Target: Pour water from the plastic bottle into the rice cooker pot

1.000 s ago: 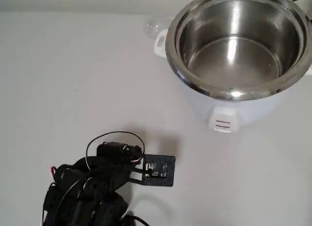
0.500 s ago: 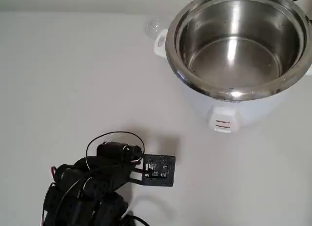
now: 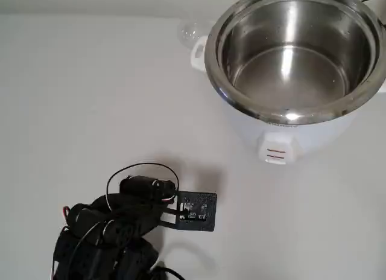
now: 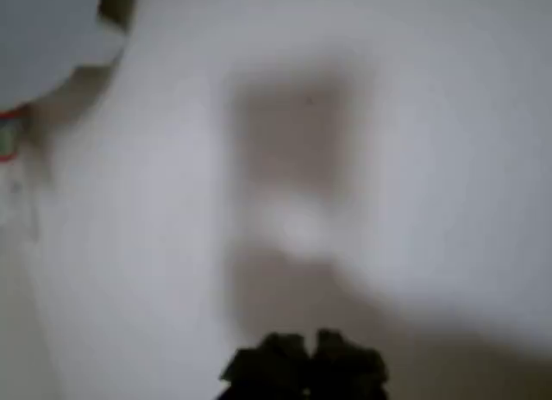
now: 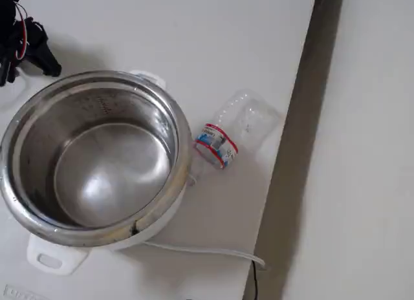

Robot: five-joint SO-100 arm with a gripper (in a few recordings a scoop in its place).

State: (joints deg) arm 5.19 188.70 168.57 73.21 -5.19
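— Where's the plastic bottle (image 5: 234, 130)?

— Lying on its side on the counter (image 3: 90, 99), just beside the rice cooker pot (image 3: 294, 54), near one of the pot's handles. Clear, ribbed, white label with red bands; whether any water is in it I can't make out.

— And your fingers (image 4: 304, 365)?

— Well away from the pot, nothing between them that I can see. The wrist view is too blurred to tell how wide they stand.

— How would you do it well?

— Reach around the pot, not over its rim, and take the bottle across its ribbed body.
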